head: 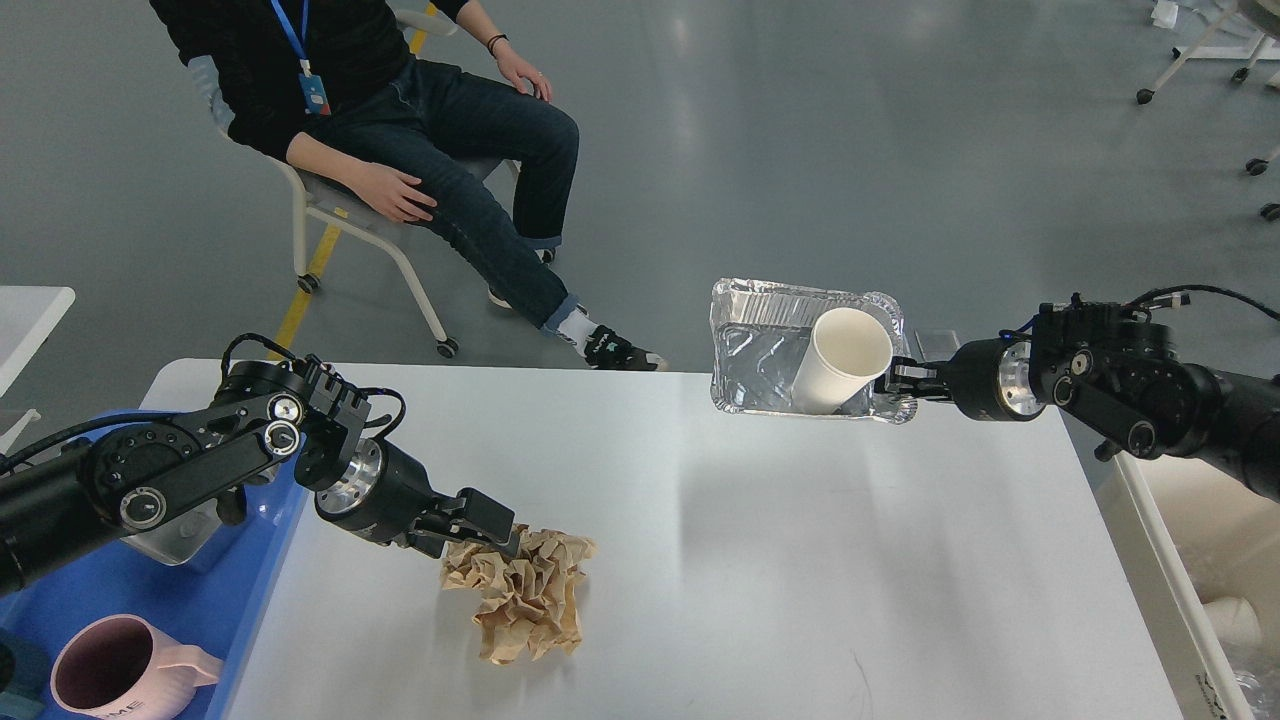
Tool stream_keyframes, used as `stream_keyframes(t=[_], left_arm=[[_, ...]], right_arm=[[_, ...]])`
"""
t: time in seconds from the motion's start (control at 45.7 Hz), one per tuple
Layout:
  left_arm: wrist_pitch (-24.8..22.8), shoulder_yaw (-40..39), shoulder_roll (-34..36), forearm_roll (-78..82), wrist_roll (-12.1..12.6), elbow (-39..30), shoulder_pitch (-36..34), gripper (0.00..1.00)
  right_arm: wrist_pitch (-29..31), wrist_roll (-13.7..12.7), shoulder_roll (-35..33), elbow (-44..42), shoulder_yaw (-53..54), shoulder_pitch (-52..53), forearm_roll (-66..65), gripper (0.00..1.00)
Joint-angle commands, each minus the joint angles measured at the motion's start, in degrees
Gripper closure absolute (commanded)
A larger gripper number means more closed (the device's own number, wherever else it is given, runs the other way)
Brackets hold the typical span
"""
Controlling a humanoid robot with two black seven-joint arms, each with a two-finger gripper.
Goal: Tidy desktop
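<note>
The large, smooth white rectangular desktop (760, 560) fills the lower middle of the view, with a crumpled wad of brown paper (522, 592) lying on its near left part. The main risk is at that wad: it is light and springy, so a shallow bite from the left gripper (497, 524) could slip off or nudge it along the surface. A second risk is on the right, where a white paper cup (838, 360) leans loosely inside a shiny rectangular aluminium foil tray (760, 345) held in the air over the far edge; any tilt could tip the cup out, and the thin foil rim could buckle. The left arm reaches in low from the left, angled downward, its tip touching the wad's upper left edge; its fingers are spread wide open. The right arm stretches in level from the right, the right gripper (897, 378) pinching the tray's right rim.
</note>
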Motion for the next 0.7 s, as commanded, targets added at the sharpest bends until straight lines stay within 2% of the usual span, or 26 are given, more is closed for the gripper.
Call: stream_keyframes(t=[0.0,0.109,0.241,0.46,0.569,0.679], left_arm=[[0.1,1.6,-0.9,0.0,0.4,0.2,0.1,0.02],[0.4,2.0,-1.3,0.0,0.5,0.4,0.0,0.02],[1.7,2.0,-4.0,0.3,1.7,2.5,0.0,0.02],[5.4,3.1,-9.9,1.0,2.3,11.6,0.7,0.04],[7.2,5.4,-11.9,1.1,2.0,13.0,0.7,0.14],[7.2,6.9,-13.1,1.2,2.1,13.0,0.5,0.4]], right_arm=[[0.0,0.0,0.0,0.0,0.0,-0.1,0.0,1.0],[-0.1,0.0,-0.4,0.1,0.0,-0.1,0.0,1.0],[-0.2,0.1,-0.4,0.0,0.0,-0.4,0.0,1.0],[-0.5,0.1,-0.4,0.0,0.0,-0.9,0.0,1.0],[-0.9,0.1,-0.4,0.1,0.0,-1.1,0.1,1.0],[-0.9,0.1,-0.4,0.2,0.0,-1.1,0.1,1.0]])
